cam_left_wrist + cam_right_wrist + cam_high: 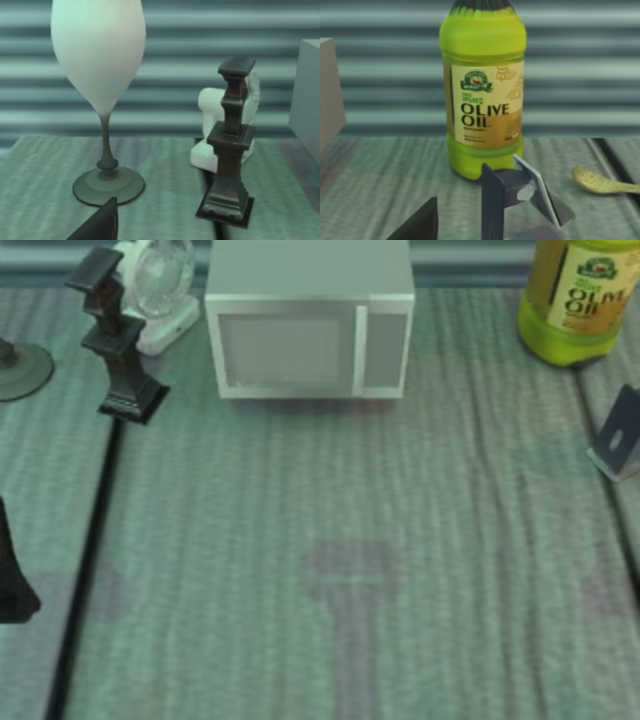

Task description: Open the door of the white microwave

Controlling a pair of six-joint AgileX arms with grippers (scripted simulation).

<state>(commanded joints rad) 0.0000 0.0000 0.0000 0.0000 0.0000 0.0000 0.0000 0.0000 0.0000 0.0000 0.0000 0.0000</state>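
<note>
Microwave door shut, both arms parked off to the sides.

White microwave [310, 315] sits at the desk's [340, 580] far edge, roughly centre, facing the near edge; the door [288, 348] is flush with the front, control strip [386, 348] on its right. Left of it: a white fan [160, 285], a dark pedestal candlestick [118, 340] just in front of the fan, and a wine glass [100, 75] at the far-left edge. Olive oil bottle [578, 295] stands at the far-right corner; a small grey stand [620, 435] is at the right edge, with a spoon [600, 181] near it. Left hand [12, 575] is at the left edge, well apart from the microwave; can't tell if it's spread or pressed together. Right hand [417, 222] shows only a dark tip in its wrist view; state can't be told.
</note>
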